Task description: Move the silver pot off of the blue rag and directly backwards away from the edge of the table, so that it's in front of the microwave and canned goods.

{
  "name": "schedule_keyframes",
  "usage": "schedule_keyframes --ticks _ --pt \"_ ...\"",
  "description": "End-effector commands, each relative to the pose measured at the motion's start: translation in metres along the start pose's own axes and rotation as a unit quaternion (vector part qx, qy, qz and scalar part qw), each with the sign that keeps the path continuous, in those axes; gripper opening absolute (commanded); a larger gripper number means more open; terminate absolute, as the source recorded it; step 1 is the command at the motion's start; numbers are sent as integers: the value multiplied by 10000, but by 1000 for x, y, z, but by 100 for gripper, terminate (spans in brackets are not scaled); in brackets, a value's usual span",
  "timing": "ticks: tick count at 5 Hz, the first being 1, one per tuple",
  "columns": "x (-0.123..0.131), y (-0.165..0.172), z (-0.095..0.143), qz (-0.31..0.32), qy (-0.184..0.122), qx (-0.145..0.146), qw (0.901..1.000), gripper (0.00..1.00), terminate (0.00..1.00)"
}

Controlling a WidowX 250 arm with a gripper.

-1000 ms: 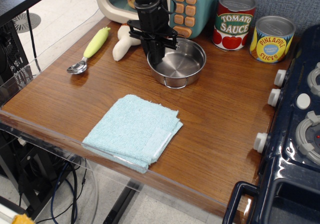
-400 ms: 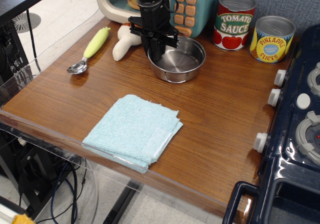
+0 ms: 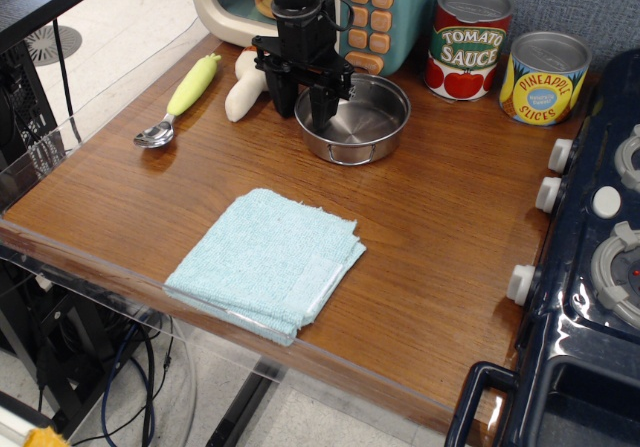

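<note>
Silver pot (image 3: 353, 119) is sitting on the tabletop (image 3: 450, 247) just in front of the microwave (image 3: 385, 12), left of the tomato sauce can (image 3: 470, 42) and pineapple slices can (image 3: 544, 77), well apart from the blue rag (image 3: 268, 260) near the front edge. Hand (image 3: 303, 92) is hanging over the pot's left rim with jaws spread, one finger outside the wall and one inside, gripping nothing. Pot looks placed, so the hand is needing to go straight up, clear of the rim directly below it.
</note>
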State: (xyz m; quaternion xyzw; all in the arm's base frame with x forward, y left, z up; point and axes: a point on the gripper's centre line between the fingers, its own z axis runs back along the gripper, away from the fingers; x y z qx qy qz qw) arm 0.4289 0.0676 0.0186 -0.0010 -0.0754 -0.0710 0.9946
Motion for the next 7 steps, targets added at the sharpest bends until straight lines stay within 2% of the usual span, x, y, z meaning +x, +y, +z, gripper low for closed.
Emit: schedule_keyframes --ticks 1,2,3,4,6,7 --pt "11 5 51 -64 -553 175 9983 100 0" --pt "7 9 68 16 -692 257 9973 100 0" --pt "-1 17 94 206 -1056 426 9933 100 0" --pt "-9 23 106 104 -1275 450 9908 100 0" --pt "-9 23 106 104 -1275 450 9908 100 0" --pt "-9 23 106 104 -1275 450 9908 100 100"
